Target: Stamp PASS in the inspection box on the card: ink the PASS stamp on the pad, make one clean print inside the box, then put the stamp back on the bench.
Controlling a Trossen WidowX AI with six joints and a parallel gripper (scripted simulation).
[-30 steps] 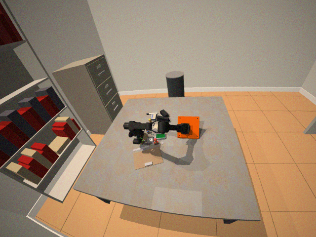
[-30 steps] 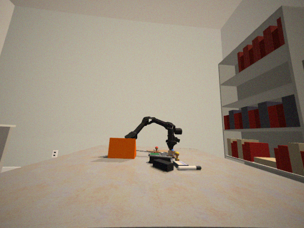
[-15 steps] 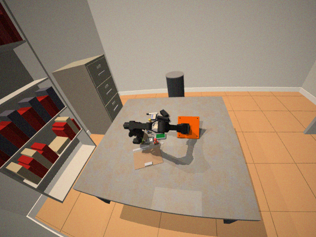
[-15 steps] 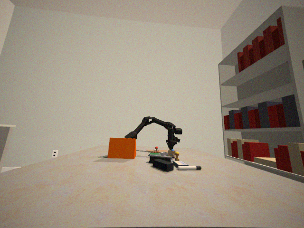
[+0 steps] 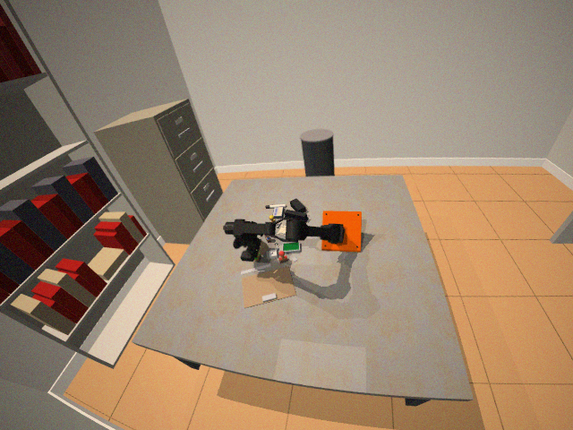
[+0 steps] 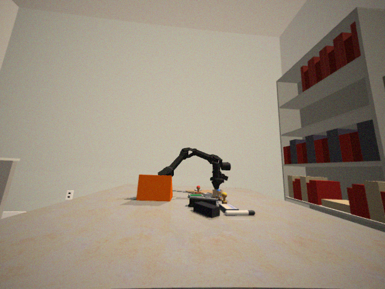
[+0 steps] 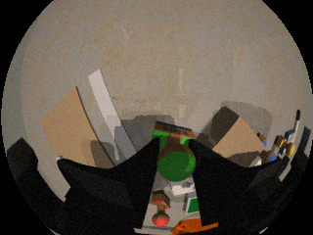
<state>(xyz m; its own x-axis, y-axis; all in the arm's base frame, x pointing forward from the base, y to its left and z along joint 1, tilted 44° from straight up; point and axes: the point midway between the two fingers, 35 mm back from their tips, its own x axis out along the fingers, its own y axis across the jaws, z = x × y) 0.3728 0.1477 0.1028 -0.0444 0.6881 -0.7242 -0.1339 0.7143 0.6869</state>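
Mottled grey bench point(image 5: 370, 296); gripper point(image 7: 175, 157) clamps round green-knobbed stamp point(image 7: 175, 164).

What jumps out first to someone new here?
The orange base block mid-table, with the black arm stretching from it over a small clutter of desk items. In the wrist view the jaws are shut on a green-knobbed stamp. At the table's side stands a shelf unit of red and grey binders.
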